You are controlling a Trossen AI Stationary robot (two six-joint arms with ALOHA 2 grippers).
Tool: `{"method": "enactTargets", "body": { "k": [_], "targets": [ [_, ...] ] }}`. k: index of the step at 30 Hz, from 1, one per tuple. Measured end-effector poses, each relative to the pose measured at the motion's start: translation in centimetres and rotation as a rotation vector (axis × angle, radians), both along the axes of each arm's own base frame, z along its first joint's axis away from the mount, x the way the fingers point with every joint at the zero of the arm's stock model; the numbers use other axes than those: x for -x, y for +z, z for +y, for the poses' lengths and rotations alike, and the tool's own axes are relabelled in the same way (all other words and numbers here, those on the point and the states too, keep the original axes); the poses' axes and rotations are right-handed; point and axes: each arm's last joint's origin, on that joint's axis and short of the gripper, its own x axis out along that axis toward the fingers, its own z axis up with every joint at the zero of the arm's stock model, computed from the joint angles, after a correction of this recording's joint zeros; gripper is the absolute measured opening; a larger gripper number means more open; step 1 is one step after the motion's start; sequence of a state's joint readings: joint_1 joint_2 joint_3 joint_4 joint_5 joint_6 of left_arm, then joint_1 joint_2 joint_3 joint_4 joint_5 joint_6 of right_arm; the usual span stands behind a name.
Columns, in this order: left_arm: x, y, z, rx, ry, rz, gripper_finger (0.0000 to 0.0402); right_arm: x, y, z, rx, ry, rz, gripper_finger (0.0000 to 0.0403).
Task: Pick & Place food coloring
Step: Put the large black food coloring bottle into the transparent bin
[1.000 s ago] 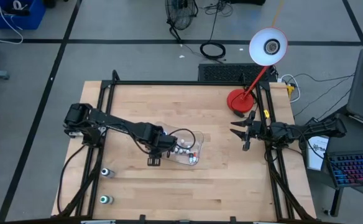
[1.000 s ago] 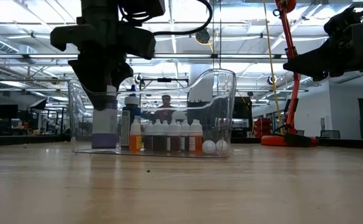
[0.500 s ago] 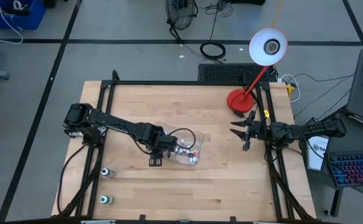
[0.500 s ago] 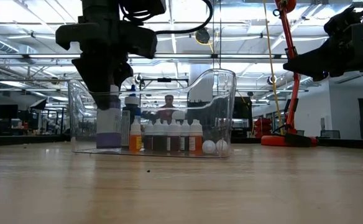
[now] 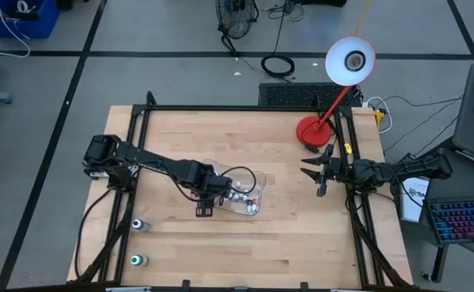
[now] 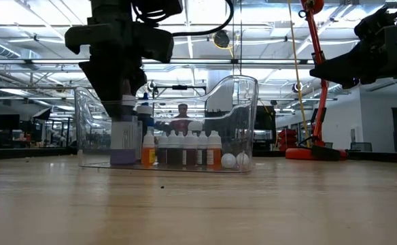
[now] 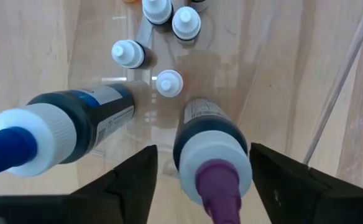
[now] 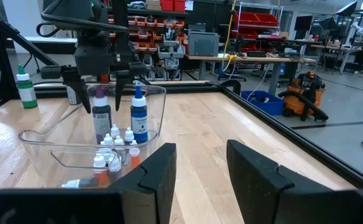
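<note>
Your left gripper [image 7: 203,180] hangs inside the clear tray [image 5: 257,185] near the middle of the table [image 5: 302,235], fingers [image 7: 135,180] spread to either side of a purple-tipped food coloring bottle [image 7: 211,155] without touching it; the bottle stands upright on the tray floor. A blue-tipped bottle [image 7: 57,127] stands just beside it, and small white-capped bottles [image 7: 169,83] cluster toward the tray's far end. Two bottles, only one of them green-capped, stand apart near the table's left edge, toward its front corner. Your right gripper [image 5: 318,172] waits at the right edge, fingers parted and empty, near the red lamp base [image 5: 310,130].
</note>
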State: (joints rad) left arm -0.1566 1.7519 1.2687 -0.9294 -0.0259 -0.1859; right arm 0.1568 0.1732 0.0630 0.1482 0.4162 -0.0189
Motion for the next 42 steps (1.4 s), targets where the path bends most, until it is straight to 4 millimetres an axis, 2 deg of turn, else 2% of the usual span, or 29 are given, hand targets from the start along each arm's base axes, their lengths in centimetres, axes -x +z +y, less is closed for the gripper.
{"method": "enactTargets", "body": {
  "k": [5,12,16,20,24,27,31,37,42],
  "targets": [
    [-0.2,1.8,0.0,-0.012,-0.016,0.017,0.0276,0.0,0.0,0.0,0.000,0.000,0.000,0.0130],
    [0.0,8.1,-0.2,-0.038,0.032,0.049,0.0285,0.0,0.0,0.0,0.000,0.000,0.000,0.0130],
    [2.7,10.5,-1.3,-0.019,0.184,0.083,0.0276,0.0,0.0,0.0,0.000,0.000,0.000,0.0130],
    [6.3,11.2,-2.8,0.010,0.408,0.088,0.0261,0.0,0.0,0.0,0.000,0.000,0.002,0.0130],
    [10.0,10.8,-4.4,0.050,0.689,0.070,0.0253,0.0,0.0,0.0,0.000,0.000,0.001,0.0130],
    [12.3,9.5,-5.4,0.048,0.841,0.114,0.0259,0.0,0.0,0.0,0.000,0.000,0.001,0.0130],
    [14.5,7.2,-6.1,0.025,1.006,0.212,0.0278,0.0,0.0,0.0,0.000,0.000,0.000,0.0130],
    [16.0,4.3,-7.3,0.038,1.019,0.342,0.0306,0.0,0.0,0.0,0.000,0.000,0.000,0.0130],
    [16.7,3.5,-8.1,0.032,1.033,0.353,0.0311,0.0,0.0,0.0,0.000,0.000,0.000,0.0130]
  ]
}}
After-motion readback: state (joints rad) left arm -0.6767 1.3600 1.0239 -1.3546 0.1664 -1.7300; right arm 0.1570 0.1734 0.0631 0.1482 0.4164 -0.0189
